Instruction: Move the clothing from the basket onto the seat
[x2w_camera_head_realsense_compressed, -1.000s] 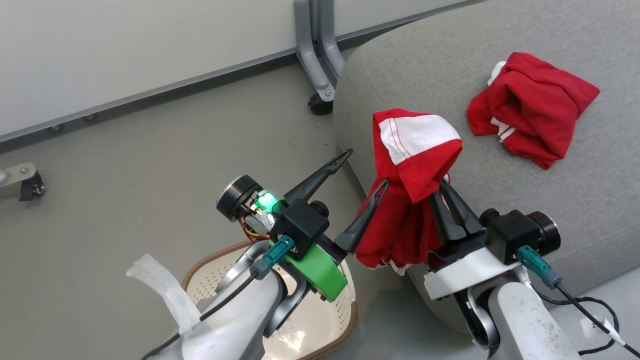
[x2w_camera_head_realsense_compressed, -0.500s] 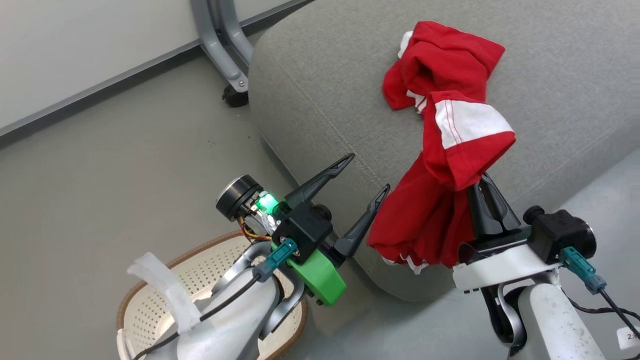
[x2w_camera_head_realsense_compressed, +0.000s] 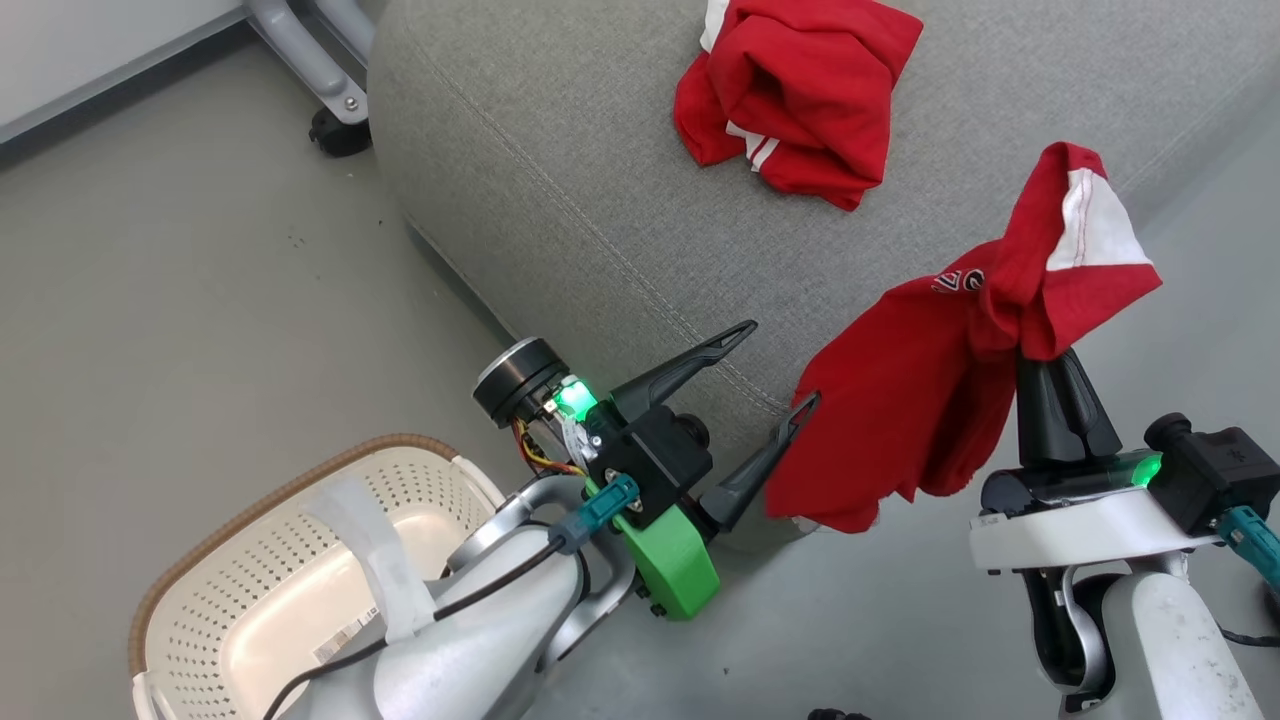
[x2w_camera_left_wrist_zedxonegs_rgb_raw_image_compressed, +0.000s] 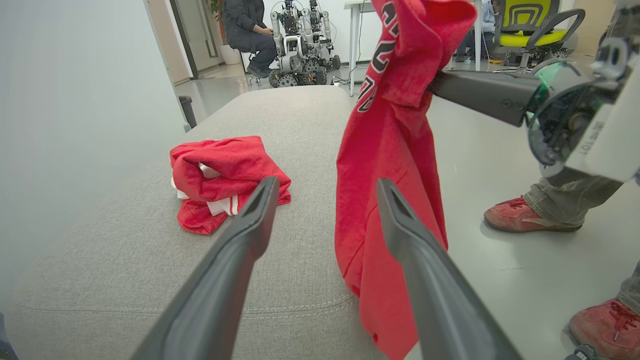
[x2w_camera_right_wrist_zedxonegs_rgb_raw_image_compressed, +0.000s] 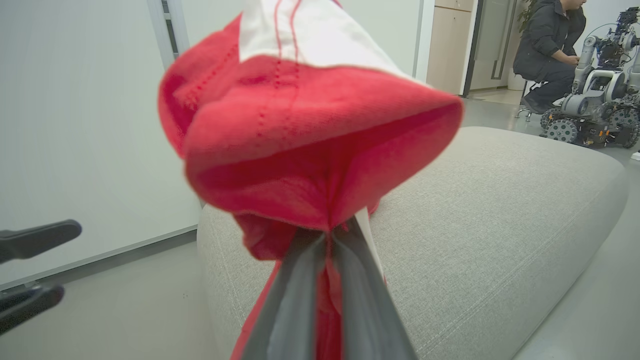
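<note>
The first garment (x2w_camera_head_realsense_compressed: 795, 95) lies on the seat (x2w_camera_head_realsense_compressed: 560, 200). My right gripper (x2w_camera_head_realsense_compressed: 1062, 400) clamps the second garment (x2w_camera_head_realsense_compressed: 920, 400), dangling beside the seat's edge. My left gripper (x2w_camera_head_realsense_compressed: 781, 362) gapes free; the basket (x2w_camera_head_realsense_compressed: 250, 520) looks emptied.

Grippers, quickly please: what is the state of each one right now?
Left gripper: open, holding nothing.
Right gripper: shut on the red garment, which hangs from it.
</note>
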